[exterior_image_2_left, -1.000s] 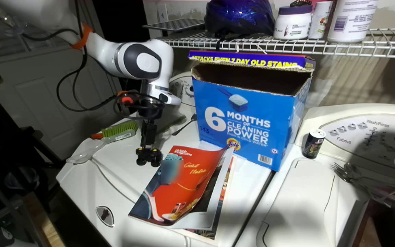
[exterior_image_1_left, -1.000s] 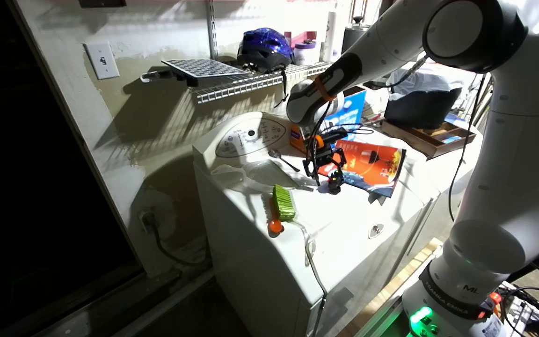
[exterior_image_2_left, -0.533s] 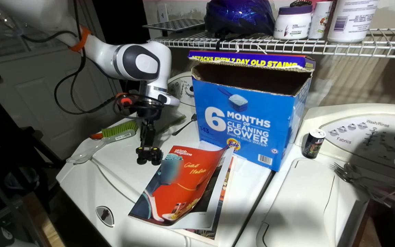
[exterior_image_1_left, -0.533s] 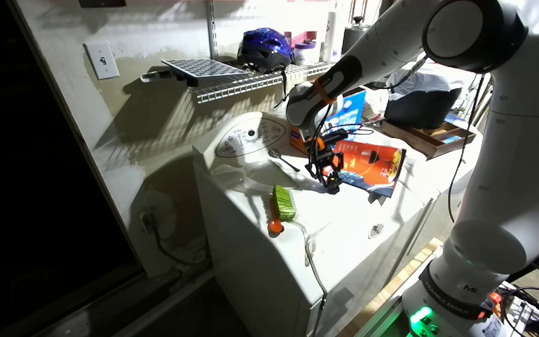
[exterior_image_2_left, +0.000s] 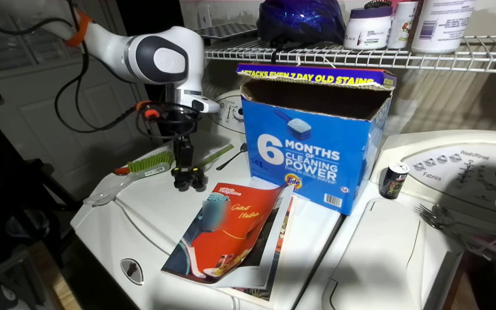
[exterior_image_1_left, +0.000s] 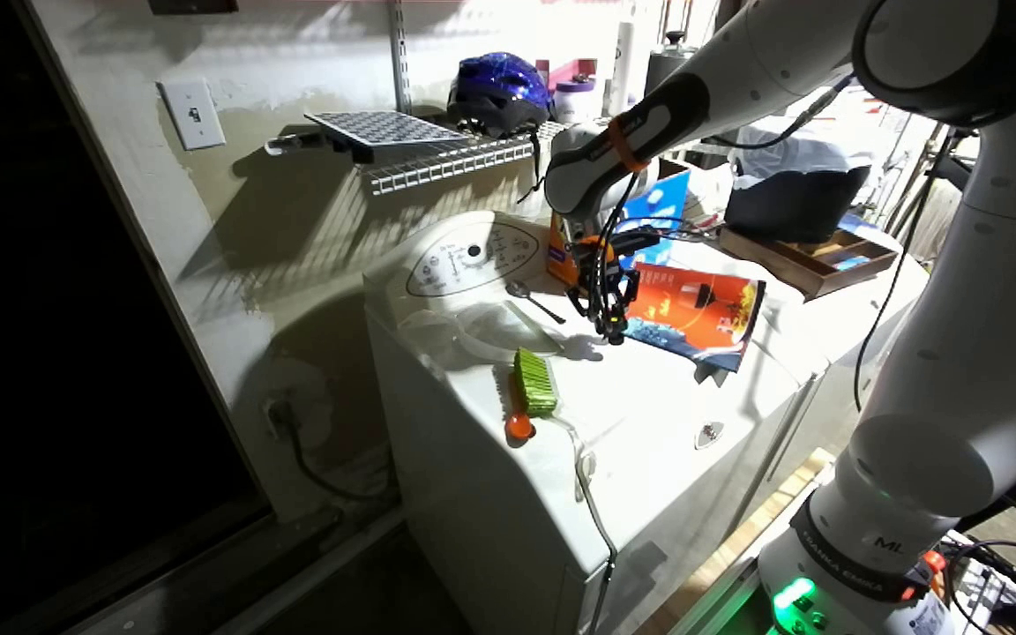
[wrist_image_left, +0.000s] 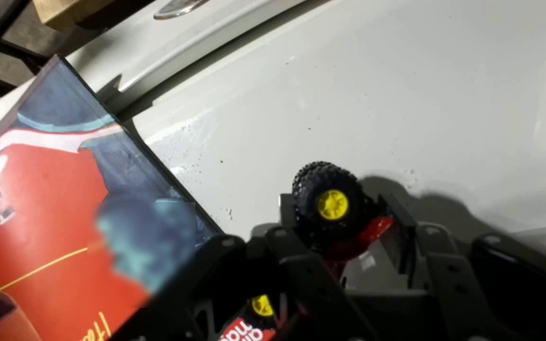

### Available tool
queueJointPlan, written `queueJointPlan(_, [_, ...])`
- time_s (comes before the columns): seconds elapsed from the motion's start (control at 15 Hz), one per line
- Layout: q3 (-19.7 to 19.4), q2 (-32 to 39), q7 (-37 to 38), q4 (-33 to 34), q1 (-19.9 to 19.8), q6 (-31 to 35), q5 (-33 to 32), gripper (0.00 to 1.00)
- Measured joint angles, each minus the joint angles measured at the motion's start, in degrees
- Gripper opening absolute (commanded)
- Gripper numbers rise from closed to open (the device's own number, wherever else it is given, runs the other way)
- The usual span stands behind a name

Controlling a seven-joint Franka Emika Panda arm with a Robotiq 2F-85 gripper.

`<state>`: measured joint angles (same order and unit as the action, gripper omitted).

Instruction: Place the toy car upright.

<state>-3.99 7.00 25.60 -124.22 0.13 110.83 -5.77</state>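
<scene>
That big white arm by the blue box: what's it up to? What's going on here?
A robot arm has its gripper closed on a small black, red and yellow toy car. It appears to be holding the car just above a white machine top, near a red magazine. The job is to place the car upright, and the gripper has not yet let go; how the car is turned is hard to judge. A green brush lies on the same top.

The counter (exterior_image_2_left: 149,228) is bare between the green brush (exterior_image_2_left: 149,165) and the magazine (exterior_image_2_left: 230,232), so the gripper (wrist_image_left: 341,221) has room to pass there. A tall blue box (exterior_image_2_left: 308,150) blocks the way just beside the magazine. Higher up, a wire shelf (exterior_image_1_left: 455,164) sticks out.
</scene>
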Motion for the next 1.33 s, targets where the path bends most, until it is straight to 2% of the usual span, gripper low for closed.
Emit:
queueJointPlan(0.27, [0.24,-5.01,-7.0,-4.45,-0.46,5.12,7.85,0.2])
queueJointPlan(0.67, [-0.8,-7.33,-24.05,-9.03,-3.12,8.37,21.5,0.2])
queueJointPlan(1.33, [-3.48,-7.45,-44.12,-12.74,-6.19,8.68,34.02,0.2])
